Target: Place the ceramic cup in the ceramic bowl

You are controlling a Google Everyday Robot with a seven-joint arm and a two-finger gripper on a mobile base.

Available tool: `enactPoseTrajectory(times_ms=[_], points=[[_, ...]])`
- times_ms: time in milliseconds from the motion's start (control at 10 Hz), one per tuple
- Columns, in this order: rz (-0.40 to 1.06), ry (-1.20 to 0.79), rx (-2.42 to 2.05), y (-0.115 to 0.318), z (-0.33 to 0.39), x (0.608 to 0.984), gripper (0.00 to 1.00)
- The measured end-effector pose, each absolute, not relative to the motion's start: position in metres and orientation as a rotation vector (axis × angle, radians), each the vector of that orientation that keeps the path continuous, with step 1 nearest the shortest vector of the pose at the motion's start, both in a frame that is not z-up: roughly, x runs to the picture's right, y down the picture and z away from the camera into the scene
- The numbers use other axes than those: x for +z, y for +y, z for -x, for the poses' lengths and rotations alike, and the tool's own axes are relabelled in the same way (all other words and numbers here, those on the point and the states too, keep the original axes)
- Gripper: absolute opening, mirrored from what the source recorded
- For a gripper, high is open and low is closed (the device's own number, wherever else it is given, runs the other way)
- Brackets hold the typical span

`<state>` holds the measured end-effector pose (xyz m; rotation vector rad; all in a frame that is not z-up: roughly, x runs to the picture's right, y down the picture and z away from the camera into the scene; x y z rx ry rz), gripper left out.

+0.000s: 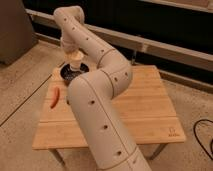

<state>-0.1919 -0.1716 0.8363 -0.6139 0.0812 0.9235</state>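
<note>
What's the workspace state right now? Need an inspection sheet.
Surface: wooden table, light slatted top, on a speckled floor.
Job's things: ceramic cup held over the ceramic bowl at the table's far left corner; whether it touches the bowl cannot be told.
Clutter: orange-red object lying near the left edge.
Grippers: gripper shut on the ceramic cup, directly above the bowl.
Cables: black cable on the floor at right.
Surroundings: rail along a dark wall behind the table.
</note>
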Motion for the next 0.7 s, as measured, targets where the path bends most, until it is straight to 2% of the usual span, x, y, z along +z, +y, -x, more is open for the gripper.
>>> enactPoseTrajectory(times_ms=[700], points=[[0.631, 0.077, 0.976, -0.163, 0.191, 0.869, 0.0]])
